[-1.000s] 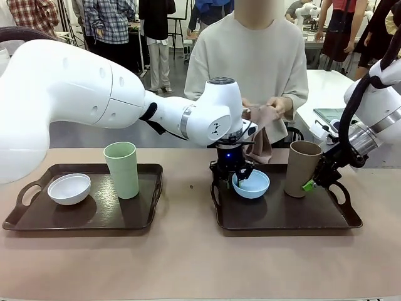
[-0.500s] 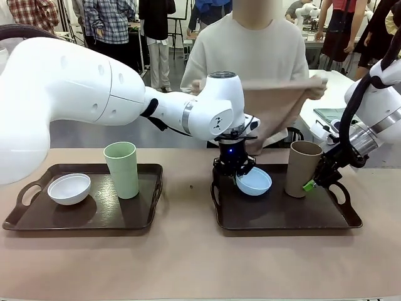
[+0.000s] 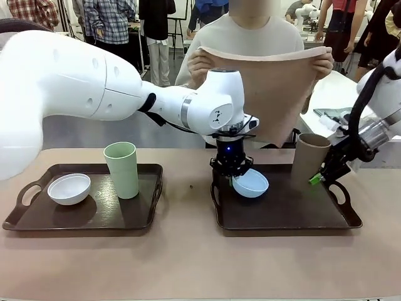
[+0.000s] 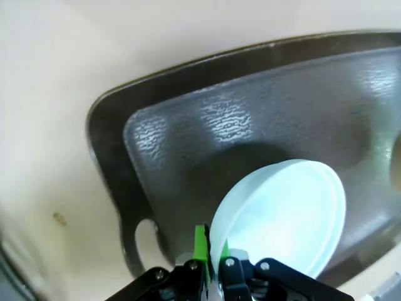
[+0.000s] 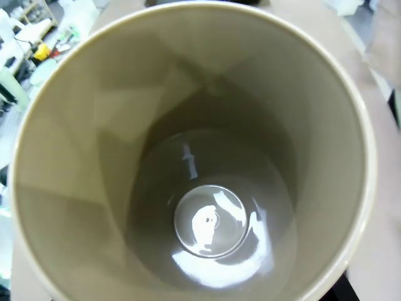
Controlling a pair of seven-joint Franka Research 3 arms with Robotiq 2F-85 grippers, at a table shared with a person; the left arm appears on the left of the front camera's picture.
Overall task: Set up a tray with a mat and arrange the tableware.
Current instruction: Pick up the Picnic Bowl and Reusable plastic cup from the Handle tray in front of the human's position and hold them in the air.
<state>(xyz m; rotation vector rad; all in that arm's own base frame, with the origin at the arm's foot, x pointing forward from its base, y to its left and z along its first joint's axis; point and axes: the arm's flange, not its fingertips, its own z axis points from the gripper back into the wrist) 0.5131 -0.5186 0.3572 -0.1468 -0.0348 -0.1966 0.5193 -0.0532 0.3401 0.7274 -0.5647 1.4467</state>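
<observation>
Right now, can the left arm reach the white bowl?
Probably not yet: its fingers are shut on the rim of the light blue bowl over the right tray. The white bowl lies uncovered on the left tray.

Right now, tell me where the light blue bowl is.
Front view: the light blue bowl hangs tilted in the left gripper, pinched by its rim, over the left end of the right-hand tray, left of the tan tumbler.

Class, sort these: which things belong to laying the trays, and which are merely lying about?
Belong: beige cloth mat, two dark brown trays, light blue round bowl, white round bowl, pale green tumbler, tan tumbler.
Lying about: brown speck on table, flat dark item on side table.
</observation>
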